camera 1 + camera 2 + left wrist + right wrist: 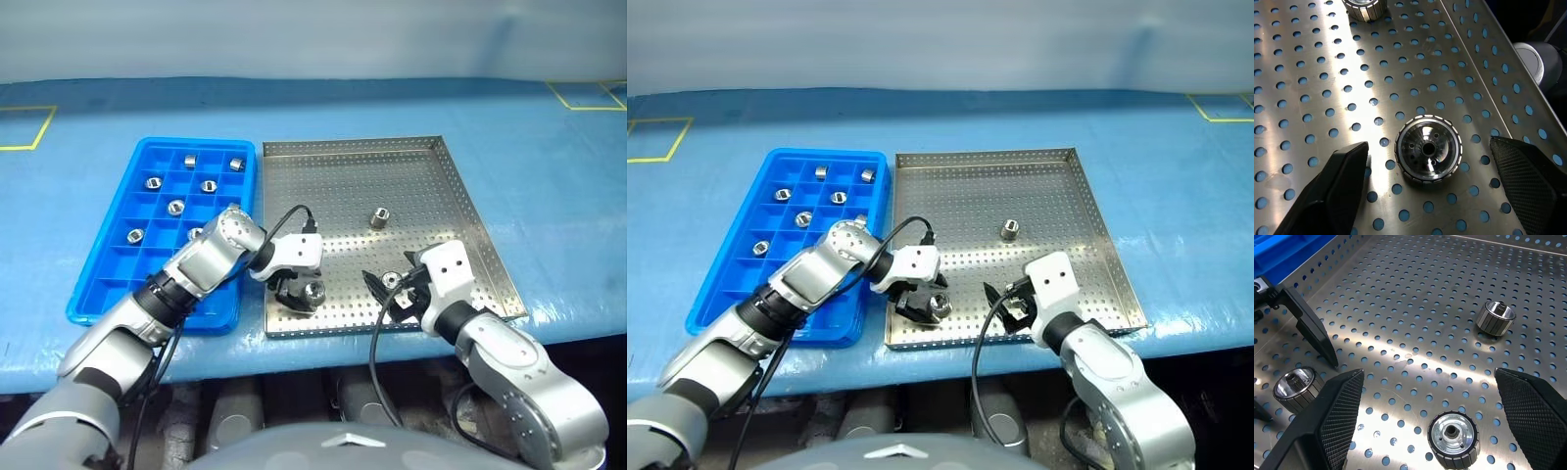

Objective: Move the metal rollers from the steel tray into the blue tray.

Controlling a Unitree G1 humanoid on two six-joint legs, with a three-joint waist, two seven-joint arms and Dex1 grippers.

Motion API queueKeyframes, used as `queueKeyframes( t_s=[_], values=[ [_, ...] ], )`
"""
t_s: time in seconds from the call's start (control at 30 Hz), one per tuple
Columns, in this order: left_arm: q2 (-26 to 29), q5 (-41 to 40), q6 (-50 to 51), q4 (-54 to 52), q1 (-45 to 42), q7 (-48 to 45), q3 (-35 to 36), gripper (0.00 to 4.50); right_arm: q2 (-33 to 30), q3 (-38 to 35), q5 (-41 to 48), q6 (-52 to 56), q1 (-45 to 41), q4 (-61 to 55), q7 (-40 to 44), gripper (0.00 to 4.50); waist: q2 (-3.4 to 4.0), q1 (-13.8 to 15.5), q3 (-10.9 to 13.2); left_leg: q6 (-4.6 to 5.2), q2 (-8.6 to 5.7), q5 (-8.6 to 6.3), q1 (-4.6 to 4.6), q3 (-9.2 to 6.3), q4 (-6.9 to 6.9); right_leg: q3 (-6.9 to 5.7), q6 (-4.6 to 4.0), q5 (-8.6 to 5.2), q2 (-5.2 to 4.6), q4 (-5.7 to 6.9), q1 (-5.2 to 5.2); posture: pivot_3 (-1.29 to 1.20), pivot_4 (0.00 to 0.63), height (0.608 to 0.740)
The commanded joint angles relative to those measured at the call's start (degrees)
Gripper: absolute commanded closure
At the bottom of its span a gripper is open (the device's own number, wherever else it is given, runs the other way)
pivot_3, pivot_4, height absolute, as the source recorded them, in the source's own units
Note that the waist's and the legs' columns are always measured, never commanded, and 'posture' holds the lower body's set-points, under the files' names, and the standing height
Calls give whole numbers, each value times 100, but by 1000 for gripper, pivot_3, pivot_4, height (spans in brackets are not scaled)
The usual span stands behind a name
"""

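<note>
Three metal rollers lie on the steel tray (353, 181). One roller (1428, 149) stands on end near the tray's front edge, and my left gripper (1428, 147) is lowered around it, open, with a gap on each side. A second roller (1453, 435) sits between the wide-open fingers of my right gripper (1428, 374), untouched. The third roller (380, 216) stands farther back, apart from both grippers. The blue tray (147, 149) lies left of the steel tray, and several rollers (176, 206) sit in its compartments.
Both trays rest on a blue-covered table whose front edge (294, 352) runs just below them. Yellow tape marks (24, 127) lie at the far left and far right. A black cable (284, 220) loops over my left wrist.
</note>
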Motion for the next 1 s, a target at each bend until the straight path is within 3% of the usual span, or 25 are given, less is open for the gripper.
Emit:
queueKeyframes(
  t_s=[0.03,0.13,0.27,0.4,0.5,0.63,0.87,1.0],
  values=[
    [-120,44,8,-48,-98,62,82,1959,23,20,17,-80,-47,-156,-5,0,0,3,0,0,0,0,0,0,0,0,0,0,0,0,0,-136,150,740],
    [-101,69,-1,-85,-83,-3,52,2801,38,26,8,-89,-78,-142,-13,0,0,0,0,1,0,0,0,0,0,1,0,0,0,0,0,-134,150,740],
    [-111,-204,147,-314,-60,-24,331,2794,56,27,-3,-80,-107,-124,-29,0,0,0,0,1,0,0,0,0,0,0,0,0,0,1,0,-129,150,740],
    [-409,-1255,862,-793,17,347,1514,2794,51,49,-6,-93,-109,-93,-9,0,0,13,0,1,1,0,-4,-1,1,-1,0,0,-1,1,-2,-113,150,740],
    [-525,-1422,1217,-1094,80,1076,2200,2794,57,88,5,-101,-140,-60,12,0,1,14,-1,1,0,-1,-6,-1,4,-1,1,0,-3,1,-1,-101,150,740],
    [-462,-898,1751,-1521,347,2681,2898,2794,50,185,14,-111,-198,11,63,0,4,8,-2,1,3,0,2,-4,2,0,1,1,2,5,1,-65,150,740],
    [-403,-252,3860,-3066,1082,4744,4052,2794,7,375,37,-145,-500,285,243,0,0,116,0,1,3,0,2,-6,-2,-2,1,1,0,5,1,19,150,740],
    [-441,-104,5116,-4046,1564,5290,4684,2794,-51,469,50,-163,-697,457,402,0,-3,234,1,0,-2,-1,0,-6,-3,-5,1,2,-7,1,3,74,150,740]
  ],
)
